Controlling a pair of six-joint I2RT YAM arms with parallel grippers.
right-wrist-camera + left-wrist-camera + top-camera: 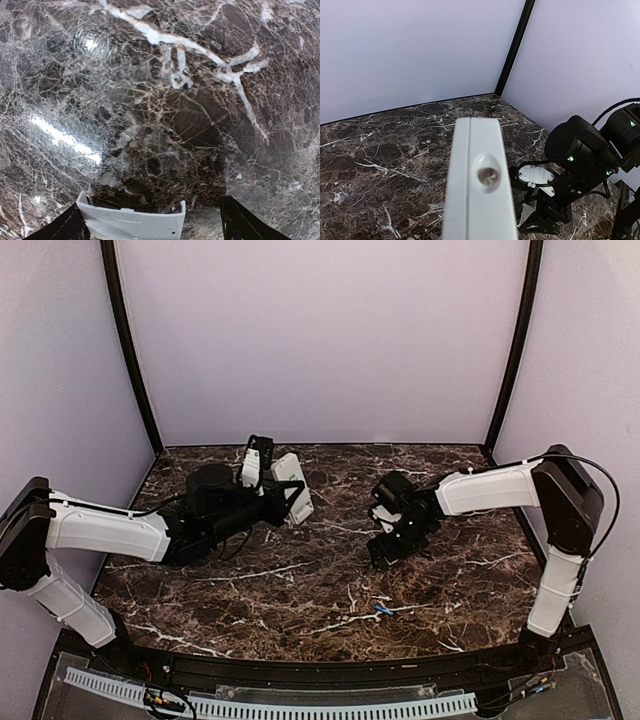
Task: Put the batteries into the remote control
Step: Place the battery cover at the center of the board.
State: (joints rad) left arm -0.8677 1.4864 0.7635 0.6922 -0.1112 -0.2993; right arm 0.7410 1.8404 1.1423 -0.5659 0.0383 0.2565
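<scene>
The task is at an early stage, as far as the views show. The left gripper (pixel 275 498) is closed on the remote control (pixel 293 485) and holds it tilted above the surface (pixel 300 590), left of the middle and toward the far side. The left wrist view shows the handset edge-on, its end with a small clear bulb pointing toward the camera. The battery bay is not visible in any view, so whether a cell sits inside cannot be told. The right gripper (pixel 388 548) hangs low over the surface, right of the middle, with its jaws spread wide. In its wrist view the small white cover plate (pixel 131 223) lies between the fingers (pixel 67 231), with a clear gap on one side, so it looks put down and not gripped. The cover, then, is off the handset, and that step appears done. The batteries (pixel 383 610) show only as a small blue speck on the surface, nearer than the right gripper and well apart from the remote; whether it is one cell or two is too small to tell. What appears left is picking up the cells, seating them in the bay and, most likely, refitting the cover.
</scene>
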